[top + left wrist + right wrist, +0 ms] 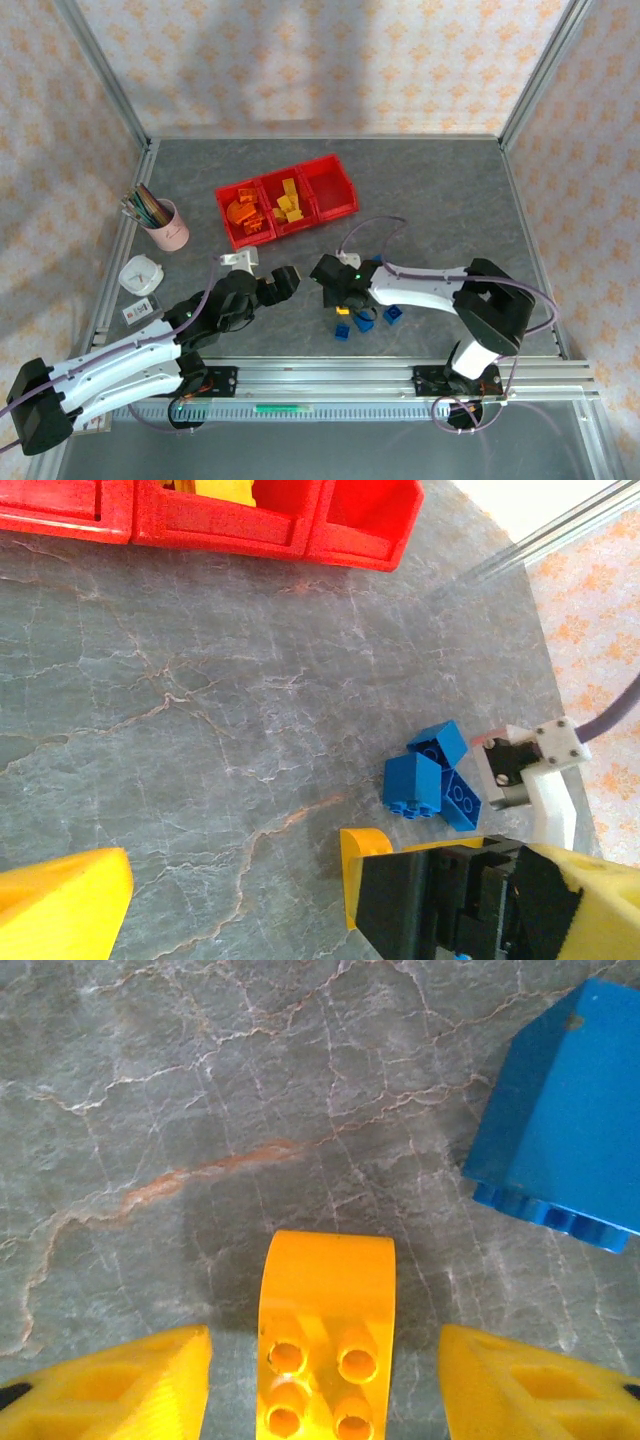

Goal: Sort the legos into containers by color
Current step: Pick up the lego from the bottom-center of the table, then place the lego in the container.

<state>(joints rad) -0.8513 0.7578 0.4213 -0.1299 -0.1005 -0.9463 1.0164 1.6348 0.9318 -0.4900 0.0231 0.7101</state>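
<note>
An orange curved brick [325,1340] lies studs-up on the table between the fingers of my right gripper [325,1370], which is open and not touching it. A blue brick [565,1160] sits just to its upper right. Three blue bricks [365,322] lie near the front edge by my right gripper [338,297]. The red bins [330,188] stand at the back: the left holds orange bricks [241,212], the middle yellow ones [288,205], the right is bare. My left gripper [285,281] is open, well above the table. The blue bricks [430,780] lie ahead of it.
A pink cup of coloured pencils [165,225] stands at the left, with a white object [140,272] and a small card [138,311] nearer the edge. The two grippers are close together mid-table. A metal rail [400,375] runs along the front.
</note>
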